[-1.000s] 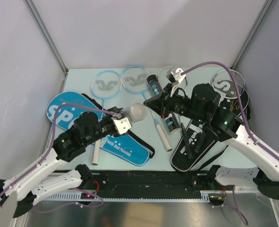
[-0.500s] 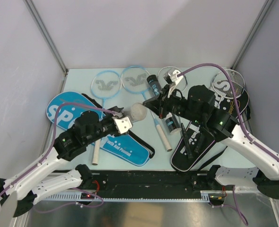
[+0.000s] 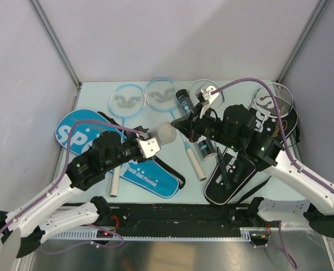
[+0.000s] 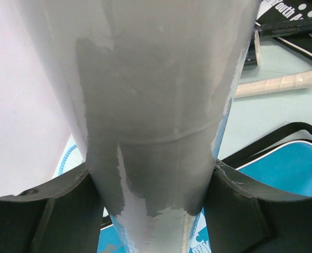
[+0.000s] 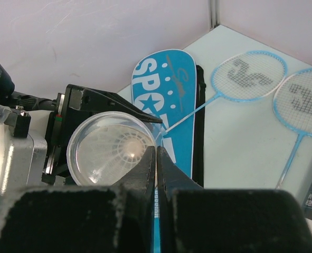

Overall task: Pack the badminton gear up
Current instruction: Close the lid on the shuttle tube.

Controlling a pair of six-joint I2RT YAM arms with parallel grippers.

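i'm gripping the tube [image 4: 156,105] with my left pincer [image 3: 154,142]; right pincer [image 5: 157,158] is sitting closed, seemingly empty, at its mouth.

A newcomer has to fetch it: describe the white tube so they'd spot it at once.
Above the table, look just left of centre, behind the nearer blue racket cover. There the left claw grips the white tube, its round end turned toward the right arm. Unlike the black tubes lying nearby, it is pale and translucent.
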